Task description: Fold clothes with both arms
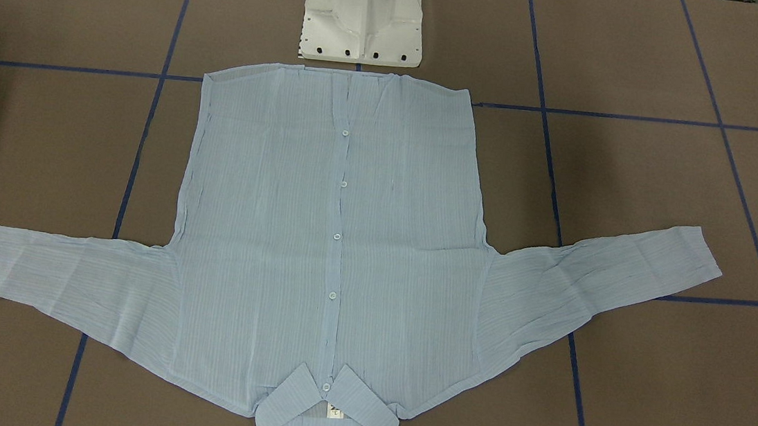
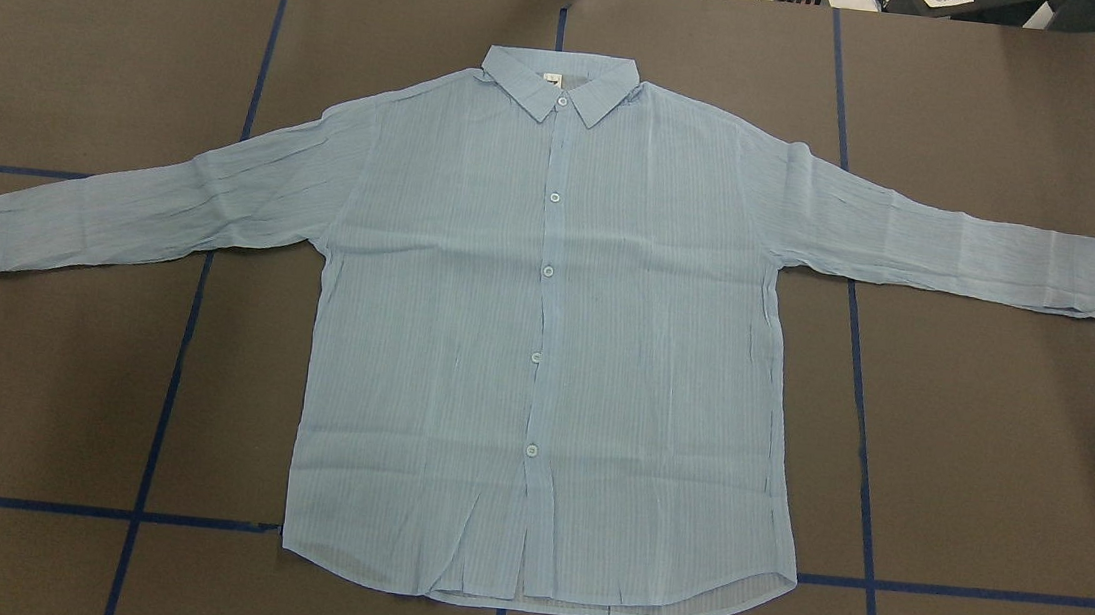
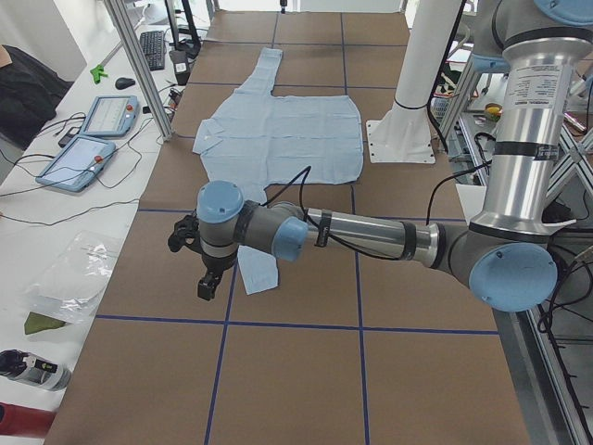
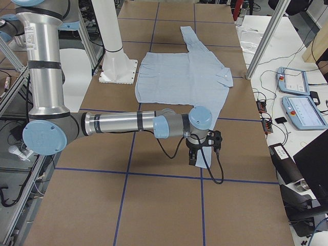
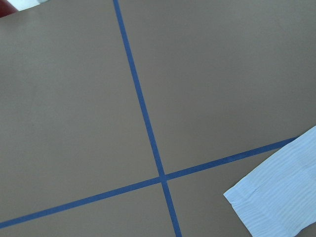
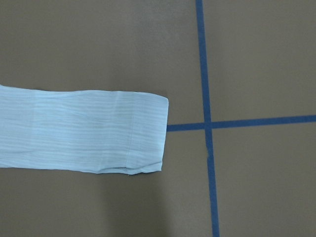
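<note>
Left end effector [image 3: 208, 286] and right end effector [image 4: 195, 156] are hovering by the cuffs [image 6: 148, 131] of the shirt [image 2: 444, 338] spread flat on the worktop [image 2: 48, 380], probably to fold sleeves in; whether the grippers are open I cannot tell.

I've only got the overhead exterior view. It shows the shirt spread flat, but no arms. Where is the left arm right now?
Observer: The exterior left view shows the left arm stretched low over the table, with the left gripper beside one sleeve end of the shirt.
Operator: Is that gripper open?
Observer: I cannot tell. The left wrist camera shows only the cuff in its lower right corner, and no fingers.
Operator: And the right arm?
Observer: The exterior right view shows the right arm stretched the same way, with the right gripper by the other cuff.
</note>
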Tool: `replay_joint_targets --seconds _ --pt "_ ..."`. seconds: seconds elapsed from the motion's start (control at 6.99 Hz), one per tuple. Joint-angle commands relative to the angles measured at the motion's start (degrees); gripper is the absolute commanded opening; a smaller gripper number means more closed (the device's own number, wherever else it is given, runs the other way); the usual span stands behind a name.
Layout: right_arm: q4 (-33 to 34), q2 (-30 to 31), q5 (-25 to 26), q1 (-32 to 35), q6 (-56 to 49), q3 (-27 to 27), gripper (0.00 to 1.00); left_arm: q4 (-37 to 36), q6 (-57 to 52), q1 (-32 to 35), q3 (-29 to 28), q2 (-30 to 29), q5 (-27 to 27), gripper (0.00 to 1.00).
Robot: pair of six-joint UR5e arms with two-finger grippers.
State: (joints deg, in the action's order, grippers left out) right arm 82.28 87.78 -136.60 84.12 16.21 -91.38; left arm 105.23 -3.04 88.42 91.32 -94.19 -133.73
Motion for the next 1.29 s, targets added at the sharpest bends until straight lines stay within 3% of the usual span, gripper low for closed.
replay_joint_targets --seconds 0.0,0.14,0.86,1.14 --pt "-19.78 -0.50 0.37 -4.83 6.98 9.85 1.00 3.49 4.16 -1.57 -0.88 0.24 -0.40 1.00" --pt "-22.57 -2.07 0.28 -6.23 8.04 13.56 1.00 3.49 4.27 -1.67 -0.79 0.41 -0.74 1.00" --pt "-22.51 -8.15 3.00 -11.43 7.96 21.94 0.99 4.02 4.18 -1.67 -0.18 0.68 -0.83 1.00" --pt "-22.07 -8.23 3.09 -12.22 7.96 22.56 0.89 4.02 4.18 -1.67 -0.35 0.68 -0.83 1.00"
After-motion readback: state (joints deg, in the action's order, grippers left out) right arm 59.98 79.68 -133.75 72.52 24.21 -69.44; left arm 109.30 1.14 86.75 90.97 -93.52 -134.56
